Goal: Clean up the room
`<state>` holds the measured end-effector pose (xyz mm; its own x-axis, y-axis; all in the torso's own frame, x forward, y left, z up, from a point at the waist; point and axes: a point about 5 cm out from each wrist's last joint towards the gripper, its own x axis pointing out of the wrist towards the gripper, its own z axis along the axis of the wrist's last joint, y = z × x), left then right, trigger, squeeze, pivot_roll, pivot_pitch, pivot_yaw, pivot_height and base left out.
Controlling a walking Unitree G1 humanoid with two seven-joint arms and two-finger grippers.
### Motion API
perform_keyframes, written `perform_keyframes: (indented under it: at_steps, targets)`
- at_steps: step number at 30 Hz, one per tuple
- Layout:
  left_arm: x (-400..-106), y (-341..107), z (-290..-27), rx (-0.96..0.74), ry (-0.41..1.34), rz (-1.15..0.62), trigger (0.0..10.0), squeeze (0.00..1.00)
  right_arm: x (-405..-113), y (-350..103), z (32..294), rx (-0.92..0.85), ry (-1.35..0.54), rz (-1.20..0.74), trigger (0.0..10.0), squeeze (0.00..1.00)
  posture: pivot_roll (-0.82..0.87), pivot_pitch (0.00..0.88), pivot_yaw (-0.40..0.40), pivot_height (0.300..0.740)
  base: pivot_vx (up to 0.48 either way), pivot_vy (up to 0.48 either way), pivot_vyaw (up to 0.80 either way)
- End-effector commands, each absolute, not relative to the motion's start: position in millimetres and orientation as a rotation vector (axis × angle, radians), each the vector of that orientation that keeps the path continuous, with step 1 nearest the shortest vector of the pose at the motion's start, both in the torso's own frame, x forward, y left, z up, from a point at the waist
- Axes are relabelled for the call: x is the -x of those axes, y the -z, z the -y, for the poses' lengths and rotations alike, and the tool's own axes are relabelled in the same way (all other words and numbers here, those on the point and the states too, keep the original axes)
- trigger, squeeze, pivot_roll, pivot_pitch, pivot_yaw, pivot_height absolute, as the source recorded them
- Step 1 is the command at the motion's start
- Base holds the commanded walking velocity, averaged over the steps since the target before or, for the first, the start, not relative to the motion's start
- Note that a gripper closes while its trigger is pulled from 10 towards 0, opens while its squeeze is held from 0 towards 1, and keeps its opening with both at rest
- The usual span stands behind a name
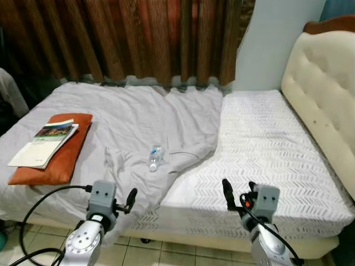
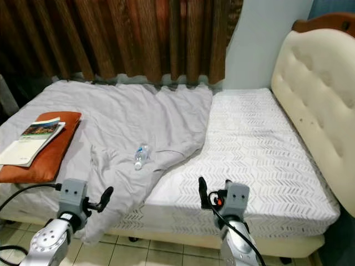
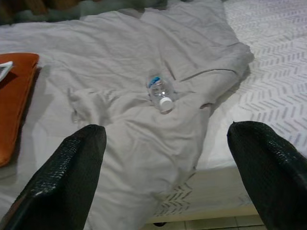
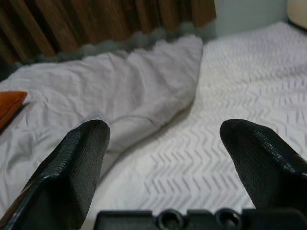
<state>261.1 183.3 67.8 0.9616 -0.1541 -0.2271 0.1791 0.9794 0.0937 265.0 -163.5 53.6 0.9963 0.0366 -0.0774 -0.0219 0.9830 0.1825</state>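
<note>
A small clear water bottle point(image 1: 155, 158) with a white cap lies on its side on the rumpled grey blanket point(image 1: 138, 111) near the middle of the bed. The left wrist view looks straight at the bottle point(image 3: 159, 91). At the bed's left end an orange pillow point(image 1: 55, 152) carries a magazine and papers point(image 1: 47, 141). My left gripper point(image 1: 123, 199) is open and held low in front of the bed edge, short of the bottle. My right gripper point(image 1: 238, 189) is open too, facing the bare white mattress point(image 1: 260, 138). Neither one holds anything.
A cream tufted headboard point(image 1: 327, 83) rises along the right side. Brown curtains point(image 1: 138, 39) hang behind the bed. Pale floor tiles point(image 1: 138, 252) run below the bed's front edge, and a black cable point(image 1: 33, 210) loops by my left arm.
</note>
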Motion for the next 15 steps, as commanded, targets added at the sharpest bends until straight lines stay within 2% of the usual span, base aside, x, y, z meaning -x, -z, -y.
perform_keyframes:
  at_steps: [1, 8, 9, 11, 12, 15]
  targets:
    - [-266, -68, -182, -0.108, 0.148, -0.222, 10.0, 0.00, -263, -60, 154, -0.176, -0.077, -0.063, 10.0, 0.00, 0.01, 0.000, 0.058, 0.740, 0.000, 0.000, 0.00]
    - [-264, -75, -183, -0.041, 0.103, -0.147, 10.0, 0.00, -263, -61, 146, -0.148, -0.124, -0.070, 10.0, 0.00, 0.05, 0.000, -0.002, 0.740, 0.000, 0.000, 0.00]
    - [-263, -76, -186, -0.053, 0.090, -0.134, 10.0, 0.00, -263, -61, 146, -0.150, -0.127, -0.078, 10.0, 0.00, 0.07, 0.000, -0.029, 0.740, 0.000, 0.000, 0.00]
    - [-262, -75, -191, -0.094, 0.084, -0.135, 10.0, 0.00, -260, -58, 146, -0.153, -0.122, -0.090, 10.0, 0.00, 0.07, 0.000, -0.025, 0.740, 0.000, 0.000, 0.00]
    - [-264, -74, -194, -0.160, 0.105, -0.142, 10.0, 0.00, -257, -54, 150, -0.156, -0.105, -0.108, 10.0, 0.00, 0.05, 0.000, 0.004, 0.740, 0.000, 0.000, 0.00]
    - [-269, -73, -191, -0.170, 0.156, -0.168, 10.0, 0.00, -257, -51, 159, -0.154, -0.065, -0.113, 10.0, 0.00, 0.02, 0.000, 0.035, 0.740, 0.000, 0.000, 0.00]
